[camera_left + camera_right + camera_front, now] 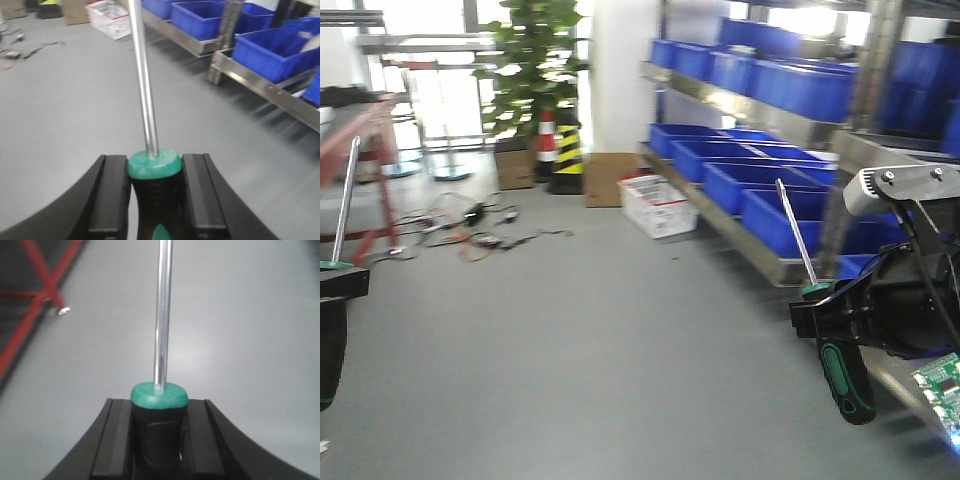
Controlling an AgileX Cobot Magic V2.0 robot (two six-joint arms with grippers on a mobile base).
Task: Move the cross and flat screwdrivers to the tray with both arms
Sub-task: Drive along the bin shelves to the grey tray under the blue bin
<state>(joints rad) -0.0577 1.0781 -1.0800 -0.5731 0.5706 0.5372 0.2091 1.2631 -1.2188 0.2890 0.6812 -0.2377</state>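
Note:
Each arm holds one screwdriver upright above the grey floor. In the front view my left gripper [338,282] at the left edge is shut on a green-and-black handle [328,360], with the steel shaft [346,200] pointing up. My right gripper [828,312] at the right is shut on the other screwdriver [846,382], whose shaft [796,232] leans up and left. The left wrist view shows the left gripper [154,172] clamping the green-capped handle [154,164]. The right gripper [159,415] clamps its handle [159,395] the same way. I cannot tell which tip is cross or flat. The tray is out of view.
Metal shelves with blue bins [770,190] run along the right. A white crate [658,205], a cardboard box [610,178], a striped cone [567,150] and a potted plant [535,60] stand at the back. Cables [470,225] lie on the floor by a red frame [370,150].

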